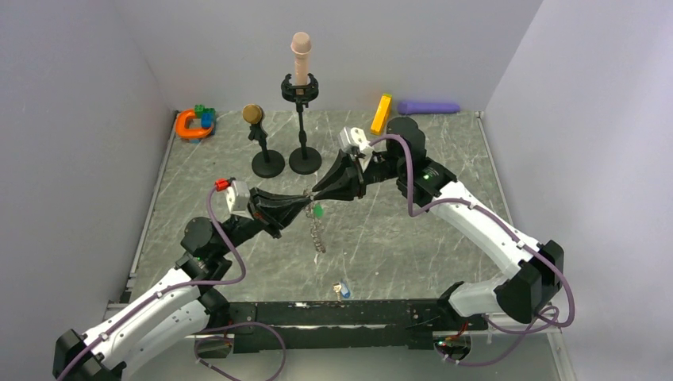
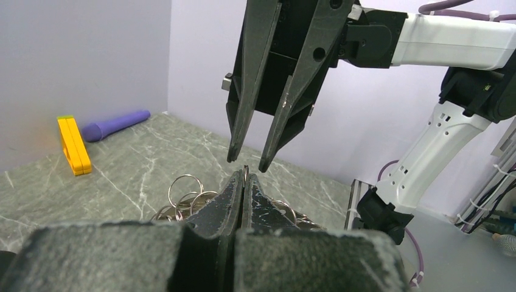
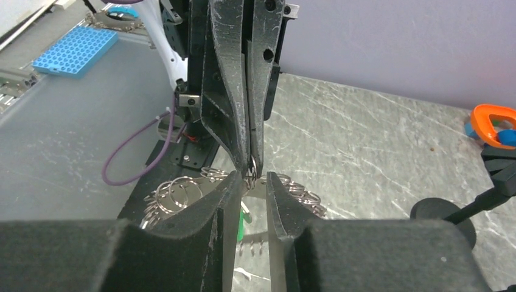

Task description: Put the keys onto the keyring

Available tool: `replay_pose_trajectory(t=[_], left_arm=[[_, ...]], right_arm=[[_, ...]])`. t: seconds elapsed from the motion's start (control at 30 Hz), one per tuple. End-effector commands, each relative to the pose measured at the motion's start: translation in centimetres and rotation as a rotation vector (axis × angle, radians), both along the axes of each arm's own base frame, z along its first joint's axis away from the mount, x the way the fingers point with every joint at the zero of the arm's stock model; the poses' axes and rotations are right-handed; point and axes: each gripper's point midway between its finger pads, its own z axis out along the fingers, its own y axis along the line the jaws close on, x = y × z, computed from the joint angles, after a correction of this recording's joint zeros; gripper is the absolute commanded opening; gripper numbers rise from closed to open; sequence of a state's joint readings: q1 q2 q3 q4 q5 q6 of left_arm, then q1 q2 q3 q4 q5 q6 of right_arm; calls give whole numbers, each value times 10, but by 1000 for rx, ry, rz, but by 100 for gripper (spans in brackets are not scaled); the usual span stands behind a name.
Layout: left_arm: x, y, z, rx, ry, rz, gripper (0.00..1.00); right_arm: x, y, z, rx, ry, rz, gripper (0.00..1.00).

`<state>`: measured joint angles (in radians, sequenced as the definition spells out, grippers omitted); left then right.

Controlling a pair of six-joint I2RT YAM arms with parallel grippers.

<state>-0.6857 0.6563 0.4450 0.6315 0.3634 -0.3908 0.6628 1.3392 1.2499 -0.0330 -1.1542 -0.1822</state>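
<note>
Overhead: left claw (image 1: 307, 199) and right claw (image 1: 316, 193) meet tip to tip over the middle of the desk (image 1: 413, 238). The keyring (image 1: 318, 234) dangles beneath them, green key (image 1: 317, 211) beside it.
Left wrist: left claw pinches a keyring loop; right claw is narrowly parted.
Right wrist: its fingers (image 3: 225, 201) flank that loop.

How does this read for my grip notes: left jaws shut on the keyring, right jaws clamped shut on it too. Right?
Not quite. The jaws of the left gripper are shut on the keyring, but those of the right gripper stand open, one tip either side of it. The left wrist view shows the gap.
</note>
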Motion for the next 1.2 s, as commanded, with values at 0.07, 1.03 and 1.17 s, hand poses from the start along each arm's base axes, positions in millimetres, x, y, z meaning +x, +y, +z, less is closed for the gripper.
replay_pose_trajectory(t=[0.07, 1.03, 1.17], left_arm=[[-13, 8, 42, -101, -100, -22, 0], [-11, 7, 36, -76, -70, -22, 3], [-10, 10, 27, -3, -43, -2, 22]], right_arm=[[-2, 1, 3, -5, 4, 18, 28], [-6, 4, 13, -2, 29, 52, 0], [-2, 2, 6, -45, 0, 40, 0]])
